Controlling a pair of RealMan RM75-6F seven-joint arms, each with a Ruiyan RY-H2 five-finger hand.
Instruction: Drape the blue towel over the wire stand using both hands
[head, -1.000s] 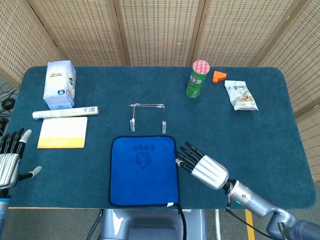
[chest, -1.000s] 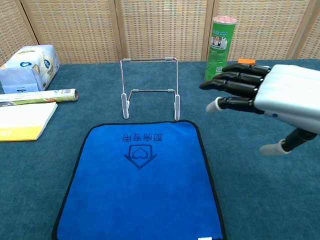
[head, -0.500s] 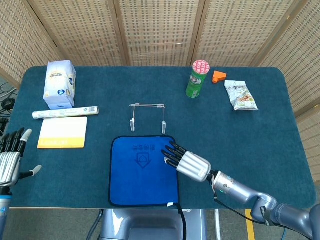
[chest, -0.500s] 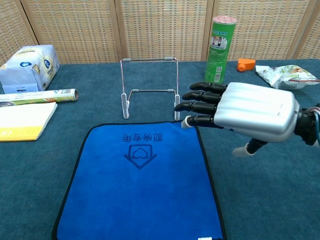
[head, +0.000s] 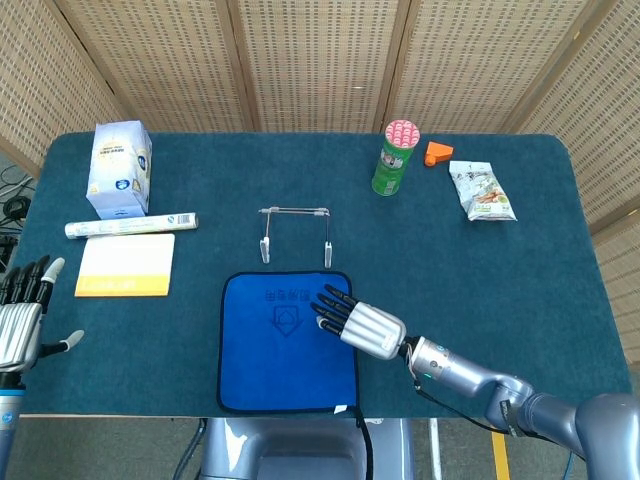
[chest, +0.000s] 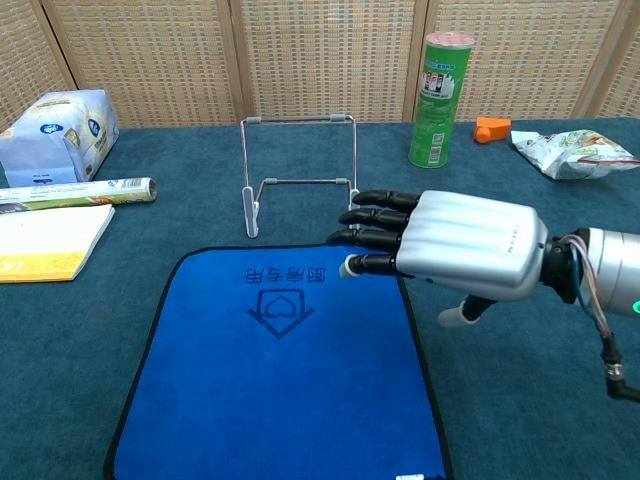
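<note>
Blue towel (head: 288, 340) lies flat on the desk (head: 520, 270), just at 6 o'clock of the wire stand (head: 295, 232), not yet lifted. Change since approx 1 s ago: right hand (head: 358, 321) has slid in from the towel's 3 o'clock side and is now over its far right corner, so prob. lining up to grab that corner. Its fingers (chest: 372, 222) are straight and apart, holding nothing; can't tell if they touch the cloth. Left hand (head: 20, 325) sits well off at 9 o'clock by the desk edge, spread, empty, hasn't moved. Both corners still need gripping.
</note>
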